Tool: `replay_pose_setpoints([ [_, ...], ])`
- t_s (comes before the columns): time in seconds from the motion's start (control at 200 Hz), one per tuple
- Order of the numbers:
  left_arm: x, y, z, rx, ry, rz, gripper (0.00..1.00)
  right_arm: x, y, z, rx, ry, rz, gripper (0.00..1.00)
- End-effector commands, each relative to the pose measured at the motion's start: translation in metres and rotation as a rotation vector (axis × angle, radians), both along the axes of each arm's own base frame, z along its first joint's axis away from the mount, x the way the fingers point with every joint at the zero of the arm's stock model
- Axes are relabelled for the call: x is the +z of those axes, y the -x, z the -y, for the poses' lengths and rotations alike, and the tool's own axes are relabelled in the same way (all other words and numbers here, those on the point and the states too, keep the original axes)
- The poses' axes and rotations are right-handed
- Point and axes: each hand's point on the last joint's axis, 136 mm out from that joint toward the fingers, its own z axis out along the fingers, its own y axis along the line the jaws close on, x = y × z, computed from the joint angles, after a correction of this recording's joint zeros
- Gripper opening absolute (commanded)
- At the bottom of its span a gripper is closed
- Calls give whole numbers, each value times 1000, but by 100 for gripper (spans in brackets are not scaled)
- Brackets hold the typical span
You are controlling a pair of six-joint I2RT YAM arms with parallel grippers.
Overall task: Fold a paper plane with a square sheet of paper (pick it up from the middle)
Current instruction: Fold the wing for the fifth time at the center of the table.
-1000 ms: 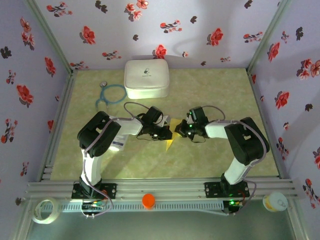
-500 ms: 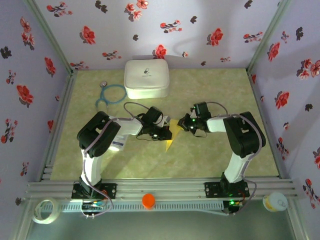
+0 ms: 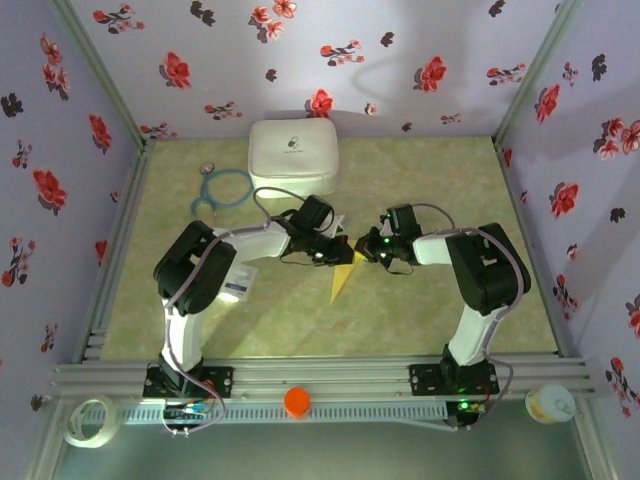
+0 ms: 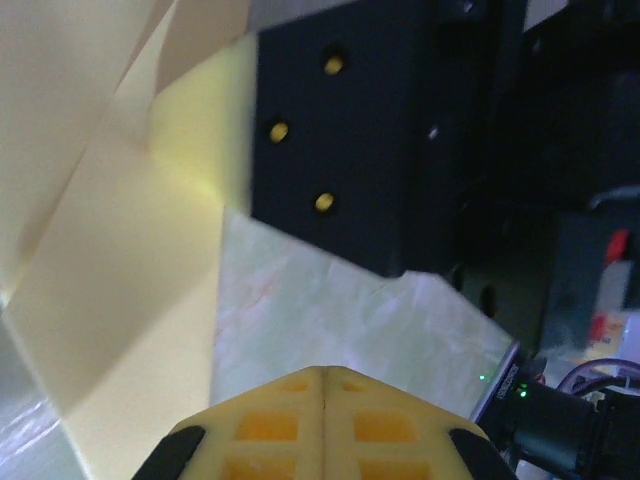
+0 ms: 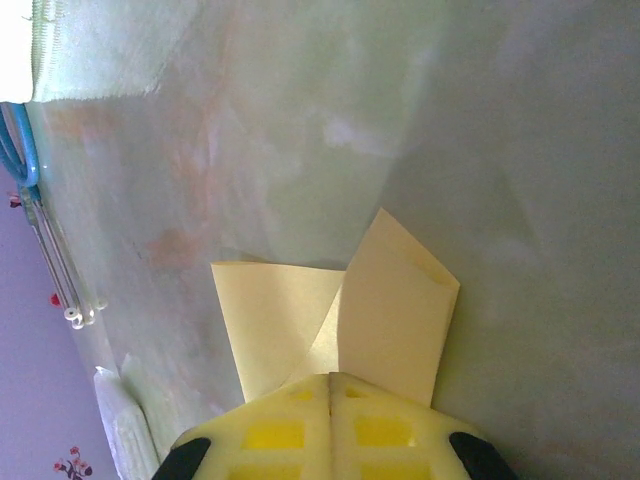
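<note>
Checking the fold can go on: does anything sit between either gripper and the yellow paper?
Nothing visible does. The right gripper, shut, sits right at the folded yellow paper; the left gripper, also shut, has it close beside.

Yellow paper plane (image 3: 342, 281), pale green marbled desk (image 3: 430, 180), plain white case (image 3: 293, 158), lilac walls (image 3: 400, 30) patterned with red and black flowers.
</note>
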Motion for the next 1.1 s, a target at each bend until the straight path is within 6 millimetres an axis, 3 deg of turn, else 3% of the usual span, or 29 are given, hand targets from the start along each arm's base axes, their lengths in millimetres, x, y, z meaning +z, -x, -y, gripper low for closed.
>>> replay_pose_setpoints([
  [0.0, -25, 7, 5, -21, -31, -85, 0, -28, 15, 13, -18, 67, -73, 0],
  [0.15, -39, 5, 10, -23, -54, -96, 0, -30, 17, 14, -16, 72, -80, 0],
  [0.425, -62, 25, -15, -35, -182, -103, 0, -34, 21, 15, -18, 69, -90, 0],
  [0.805, -55, 56, -30, -121, -245, -77, 0, -37, 21, 16, -19, 81, -96, 0],
  [1.095, -57, 82, -64, -148, -326, -64, 0, -36, 21, 16, -20, 76, -92, 0],
])
